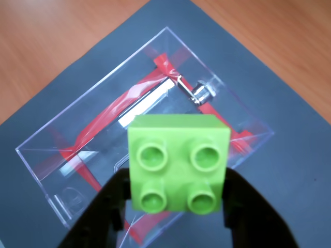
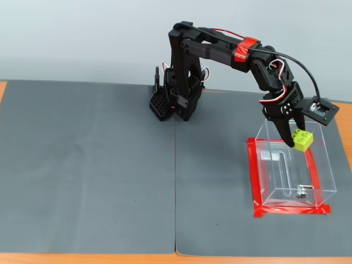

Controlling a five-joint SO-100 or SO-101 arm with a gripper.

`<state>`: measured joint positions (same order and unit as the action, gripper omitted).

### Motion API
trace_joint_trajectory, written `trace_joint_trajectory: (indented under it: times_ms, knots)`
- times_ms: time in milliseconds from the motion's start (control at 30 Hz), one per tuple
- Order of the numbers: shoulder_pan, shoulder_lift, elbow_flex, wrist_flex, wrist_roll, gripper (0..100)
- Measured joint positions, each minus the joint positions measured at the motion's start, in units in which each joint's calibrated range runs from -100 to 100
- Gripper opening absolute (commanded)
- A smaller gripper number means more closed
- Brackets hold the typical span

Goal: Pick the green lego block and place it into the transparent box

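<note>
In the wrist view the gripper (image 1: 176,199) is clamping the green lego block (image 1: 178,163) between its two black fingers, holding it above the open transparent box (image 1: 98,111). The placing step looks underway; next it likely needs lowering and releasing inside the walls, clear of the far rim.

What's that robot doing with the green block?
The robot arm is holding a green block in its claw, pinched between the two black fingers. It is holding the block up in the air right over a clear plastic box that sits on a dark mat with red tape around its bottom. The block is not in the box yet. A small shiny metal piece lies inside the box.
</note>
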<state>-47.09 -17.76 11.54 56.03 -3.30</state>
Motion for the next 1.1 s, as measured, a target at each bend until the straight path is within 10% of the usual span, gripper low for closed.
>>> trace_joint_trajectory:
  times_ms: [300, 833, 1100]
  knots:
    - [-2.1, 0.9, 0.0, 0.2, 0.0, 29]
    - [-2.7, 0.9, 0.0, 0.1, 0.0, 28]
    - [-2.7, 0.9, 0.0, 0.1, 0.0, 4]
